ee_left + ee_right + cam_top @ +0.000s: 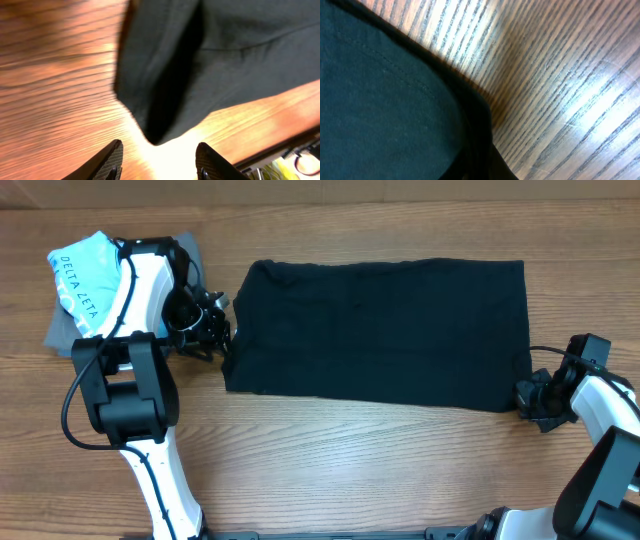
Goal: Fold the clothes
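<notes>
The black garment (375, 330) lies flat on the table as a wide rectangle. My left gripper (212, 330) is at its left edge, low over the wood. In the left wrist view its fingers (160, 162) are open and empty, with a corner of the garment (170, 75) just ahead of them. My right gripper (530, 395) is at the garment's near right corner. In the right wrist view the garment's hemmed edge (395, 100) runs down into the jaws, which look shut on it (495, 167). No white neck label shows.
A light blue shirt with dark lettering (85, 275) lies on a grey folded garment (60, 335) at the far left, behind the left arm. Bare wooden table (350, 460) runs along the front.
</notes>
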